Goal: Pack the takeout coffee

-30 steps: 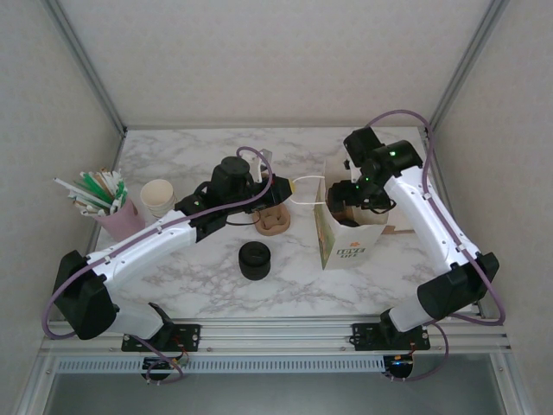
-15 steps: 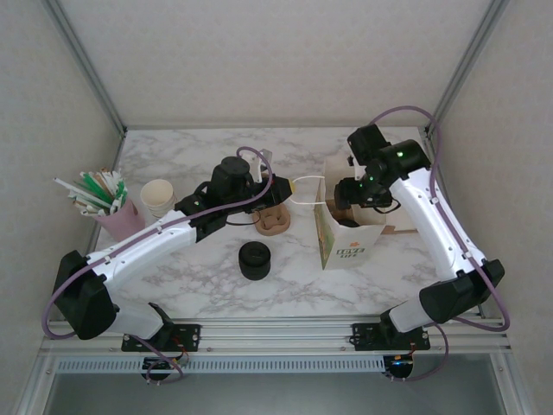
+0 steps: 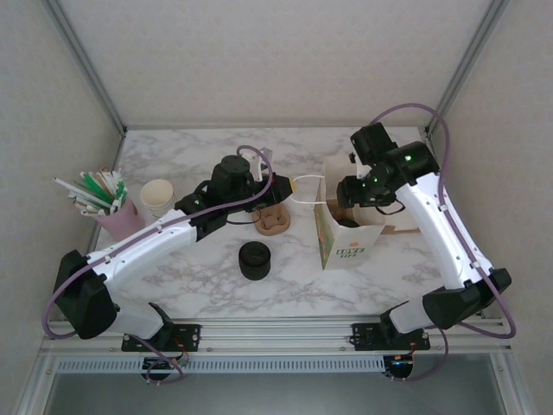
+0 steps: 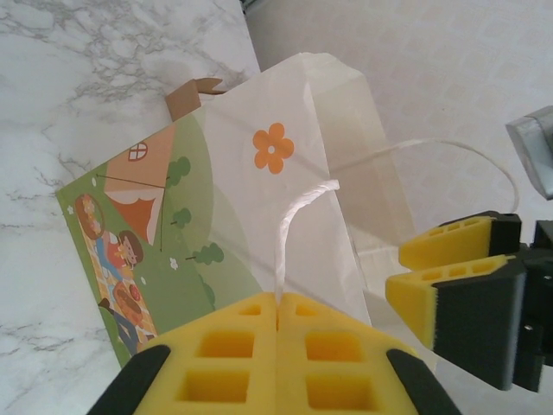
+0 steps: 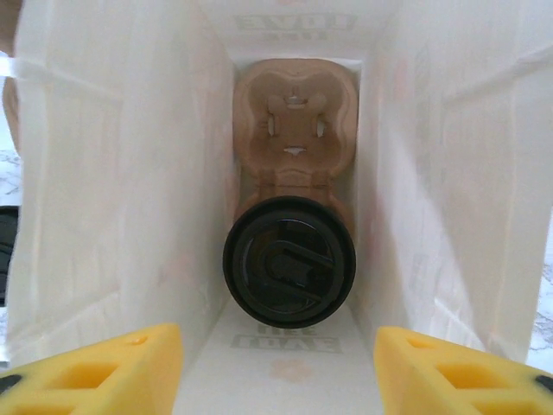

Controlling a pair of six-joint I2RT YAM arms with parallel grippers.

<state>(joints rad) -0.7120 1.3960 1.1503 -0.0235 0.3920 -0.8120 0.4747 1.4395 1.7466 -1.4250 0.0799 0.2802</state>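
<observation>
From above, my left pincer (image 3: 283, 185) pulls the white paper bag with green picture (image 3: 344, 246) so that its mouth is open; my right pincer (image 3: 350, 197) hangs over it.

At my left wrist, the pads are pressed together on the thin white handle loop (image 4: 289, 229).

At my right wrist, the pads stand wide and empty. The dark paper cup with round black lid (image 5: 289, 259) sits in the brown pulp carrier (image 5: 296, 112) on the bag's floor.

Three cameras, one bag (image 3: 344, 245)
The top camera looks down from above the near edge over the whole table (image 3: 173, 160); the left wrist camera faces the bag's printed side, close; the right wrist camera looks straight down inside, near the cup (image 5: 289, 262).
</observation>
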